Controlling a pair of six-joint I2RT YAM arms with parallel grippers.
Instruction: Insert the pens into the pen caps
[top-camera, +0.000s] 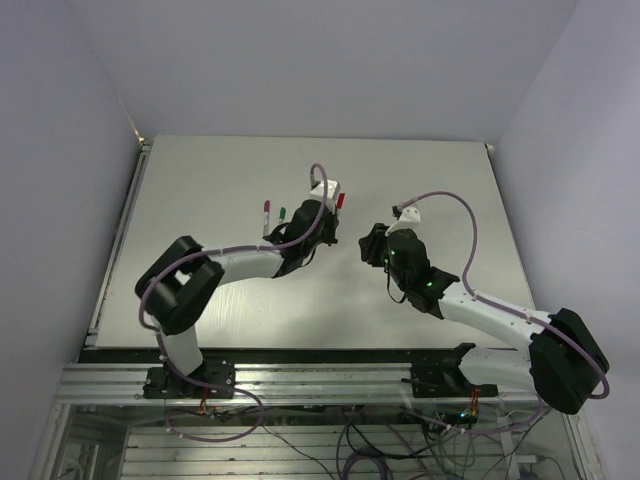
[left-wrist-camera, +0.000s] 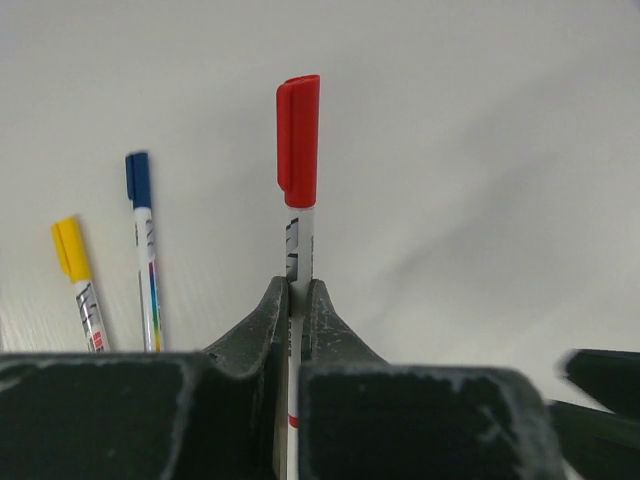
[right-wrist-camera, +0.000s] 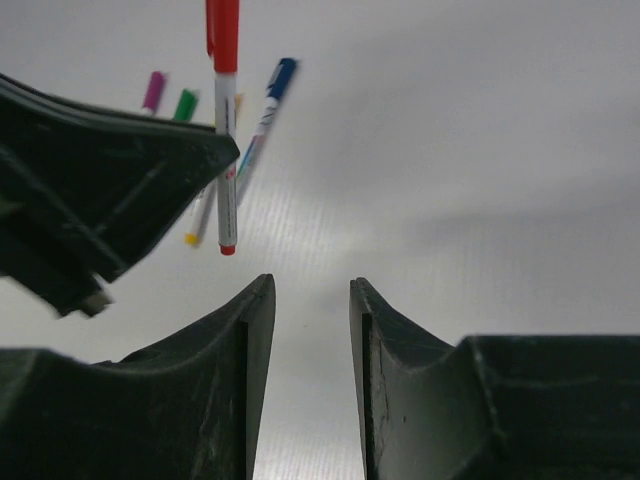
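Stretching pale grey under everything, table. Reaching over it from the near edge, left arm bent in towards the middle and right arm angled across to meet it.

Clamped tight on the barrel of the red pen, left pincer, a finger pressed flat against each side. Seated on the pen's far end and standing well out beyond the fingertips, red cap. Running back between the finger bases, a further short stretch of barrel.

Gripping nothing, right pincer, jaws parted by a narrow gap only. Aimed at the left pincer, near it but apart from it. Seen from the right wrist, hanging just ahead of the right fingertips and slightly left of the gap, the red pen's tail end (cap cut off by the top edge of that view).

Lying flat on the table beyond the left pincer and off to its left side, well apart from both pincers, four more pens. Nearest the held one, blue pen with blue cap on it. Next out to the left, yellow pen with yellow cap on it. Farther still, picked out in the right wrist view above the left pincer's body, green cap and purple cap, side by side, barrels hidden there.
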